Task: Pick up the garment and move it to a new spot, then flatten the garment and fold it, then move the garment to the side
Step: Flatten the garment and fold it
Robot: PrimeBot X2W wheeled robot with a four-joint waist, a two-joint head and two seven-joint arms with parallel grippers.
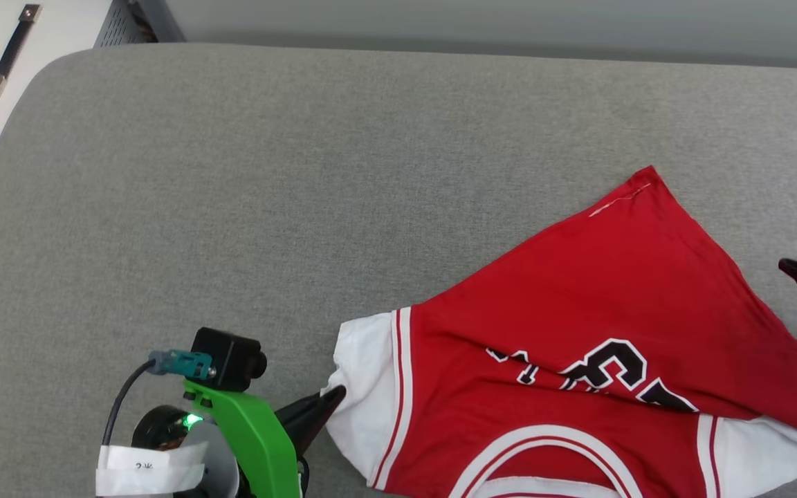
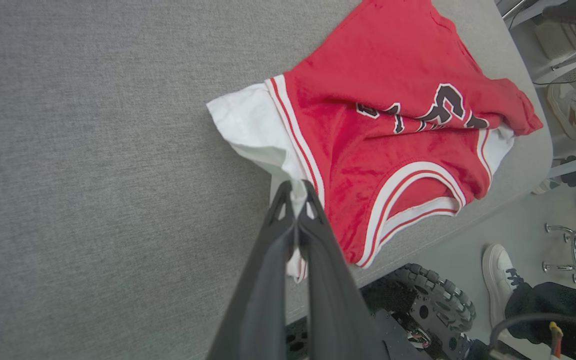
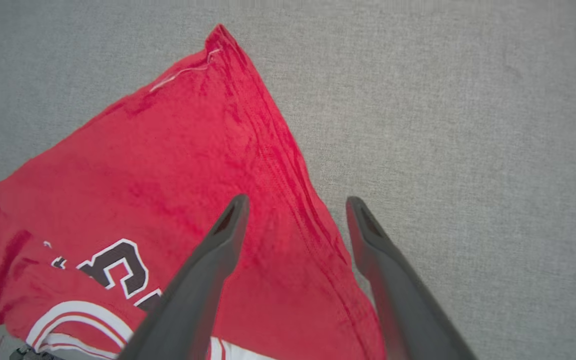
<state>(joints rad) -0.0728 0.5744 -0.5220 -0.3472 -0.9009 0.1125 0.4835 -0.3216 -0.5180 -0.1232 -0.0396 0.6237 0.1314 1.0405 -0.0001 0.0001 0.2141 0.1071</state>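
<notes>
The grey fabric-covered desk (image 1: 232, 173) has a rounded far-left corner. On the near right part of the desk lies the red jersey T-shirt (image 1: 578, 290), front up and rumpled. One red corner points toward the desk's far side, a fold crosses the black white-outlined lettering, and the striped collar lies at the desk's near edge. The white sleeves spread toward the desk's left and right.

At the near edge of the desk, the left end effector (image 2: 295, 192) is closed, pinching the white sleeve cloth between its fingertips. Over the desk's right side, the right end effector (image 3: 295, 202) has its fingers spread wide and holds nothing. One finger is above the shirt's red side edge, the other above bare desk.

A white cabinet (image 1: 11, 55) stands beyond the desk's far-left corner. A knobbly black wheel (image 2: 433, 300) and a person's white shoe (image 2: 500, 280) are on the floor below the desk's near edge.
</notes>
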